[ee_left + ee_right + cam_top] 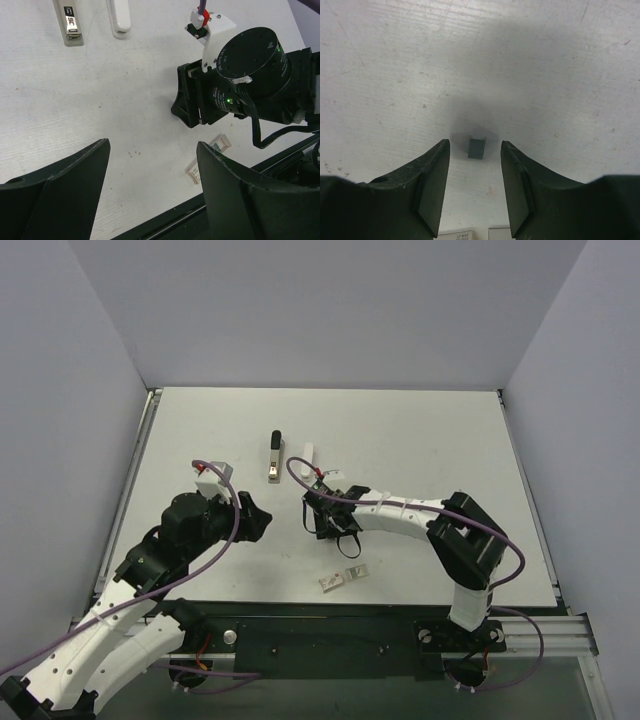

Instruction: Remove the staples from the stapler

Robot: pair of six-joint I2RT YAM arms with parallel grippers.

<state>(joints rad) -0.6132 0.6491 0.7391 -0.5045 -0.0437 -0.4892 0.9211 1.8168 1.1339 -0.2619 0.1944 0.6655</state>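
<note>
Right fingers (432, 190): narrowly parted, empty.
Staples (477, 148): tiny dark-grey metal strip on white counter (545, 75), between them, untouched.
Left fingers (65, 185): wide, empty.
Stapler (274, 458): slim brass channel, white bar beside, farther back.
Packs (333, 582): two small white rectangles, front edge.

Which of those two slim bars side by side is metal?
The left one: the silvery-brass stapler channel with a black end. The other is a white plastic bar.
</note>
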